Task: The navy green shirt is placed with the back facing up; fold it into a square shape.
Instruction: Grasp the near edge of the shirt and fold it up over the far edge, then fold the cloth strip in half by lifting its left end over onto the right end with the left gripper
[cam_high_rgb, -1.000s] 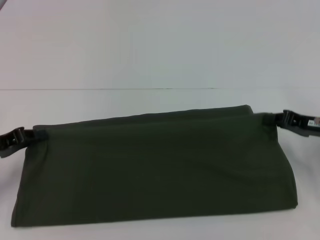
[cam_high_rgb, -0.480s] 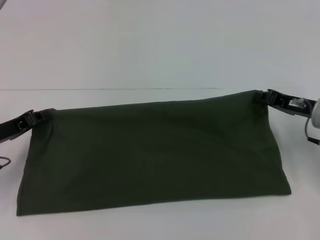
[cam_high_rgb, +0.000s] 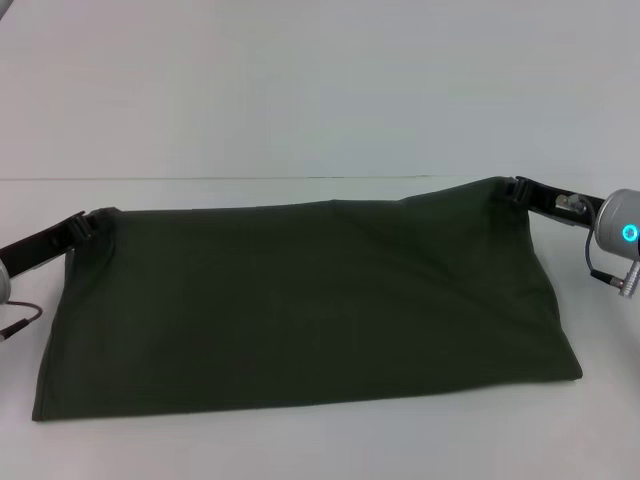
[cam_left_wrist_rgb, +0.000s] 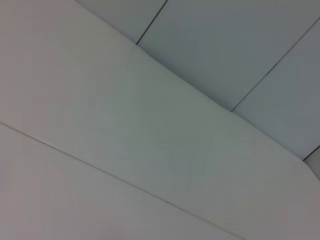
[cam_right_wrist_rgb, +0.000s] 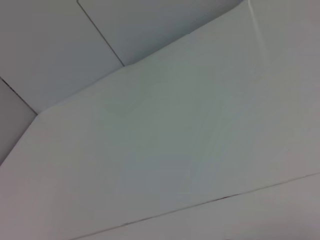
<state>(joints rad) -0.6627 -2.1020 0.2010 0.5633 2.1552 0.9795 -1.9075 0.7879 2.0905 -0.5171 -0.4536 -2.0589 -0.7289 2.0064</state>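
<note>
White table (cam_high_rgb: 300, 450) under dark olive navy green shirt (cam_high_rgb: 310, 300), folded wide.

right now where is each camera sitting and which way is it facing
Head view: on the robot's head, looking forward and down at the shirt on the white table; the left gripper and right gripper each pinch a far corner.
Left wrist view: on the left wrist, facing only pale flat panels with dark seams; no gripper or shirt shows.
Right wrist view: on the right wrist, likewise only pale panels and seams.
Shared: both wrist views show only similar pale seamed panels, no shirt.
</note>
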